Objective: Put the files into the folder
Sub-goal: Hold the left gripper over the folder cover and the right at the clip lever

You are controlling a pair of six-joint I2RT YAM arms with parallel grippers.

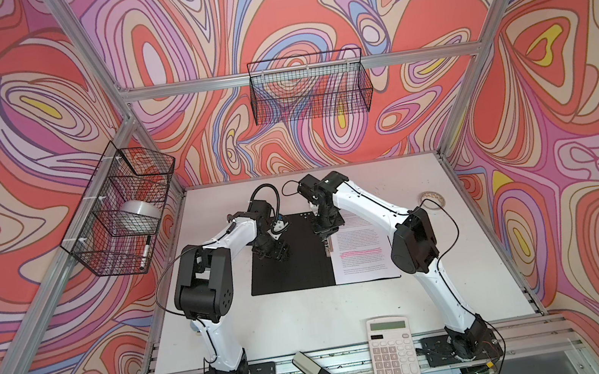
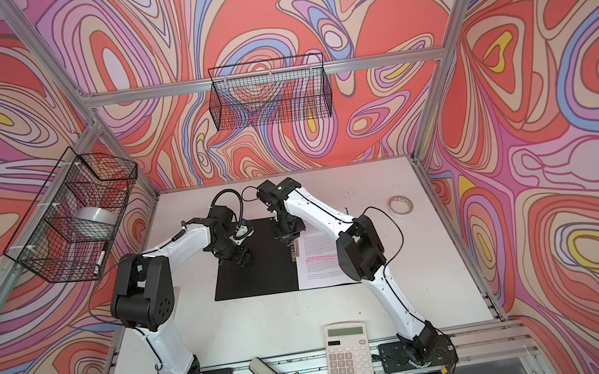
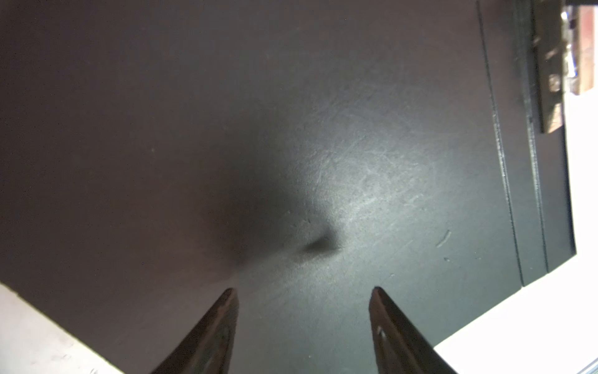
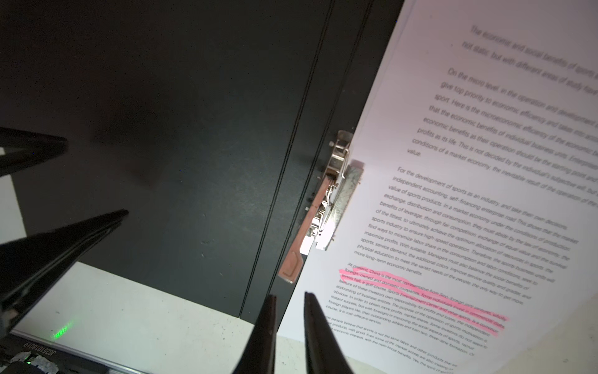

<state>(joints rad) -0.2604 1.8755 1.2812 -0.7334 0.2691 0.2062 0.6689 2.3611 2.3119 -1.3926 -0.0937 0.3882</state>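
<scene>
My left tool [image 3: 303, 289], apart, hangs over the folder's [image 1: 290, 272] bare half; my right tool [image 4: 288, 294], barely apart and empty, sits by the clip [image 4: 336, 194], where a nudge could skew the files [image 1: 363, 258] beside it.

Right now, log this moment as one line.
folder open flat | files on right half, edge under spine clip | left claw open over left flap | right claw empty by clip
</scene>
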